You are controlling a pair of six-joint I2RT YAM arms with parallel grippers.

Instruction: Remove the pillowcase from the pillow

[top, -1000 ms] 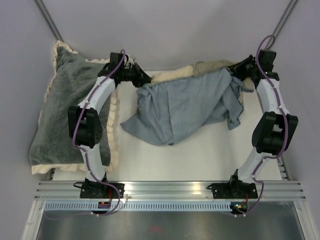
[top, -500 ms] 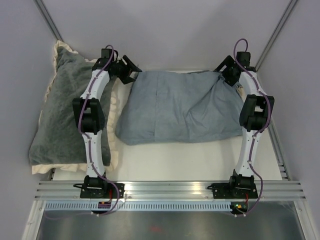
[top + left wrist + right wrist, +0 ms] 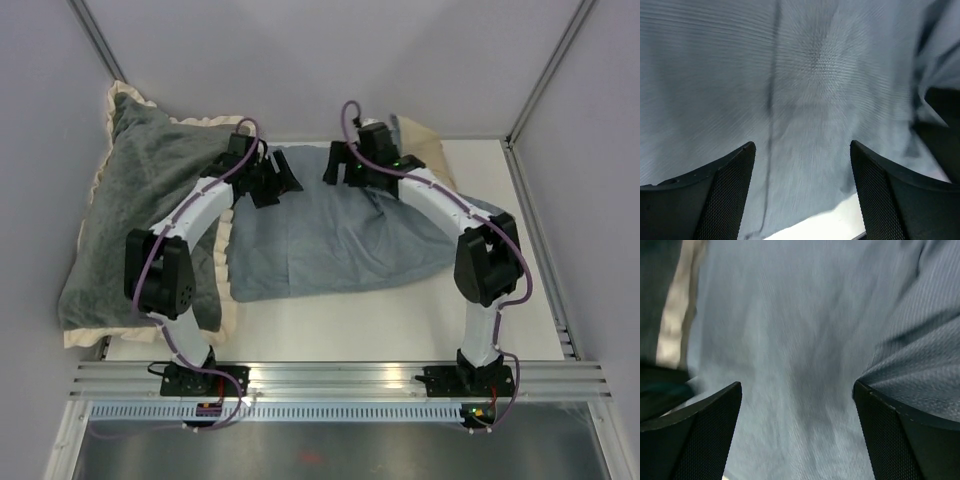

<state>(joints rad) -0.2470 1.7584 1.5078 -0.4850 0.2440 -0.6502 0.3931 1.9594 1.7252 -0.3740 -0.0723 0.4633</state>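
White tabletop (image 3: 400,320) carried the pillowcase (image 3: 330,240), long axis left to right, directly beneath me. My left pincer (image 3: 276,186) and right pincer (image 3: 342,168) both gaped empty above its far edge; the pillowcase's cream other side peeked out far-right, nearer that right pincer.

Pillowcase (image 3: 330,235): grey-blue, limp, creased; lies spread wide across mid-table, softly mounded. Its other side: almost wholly hidden beneath; shows only as a cream corner at far right.
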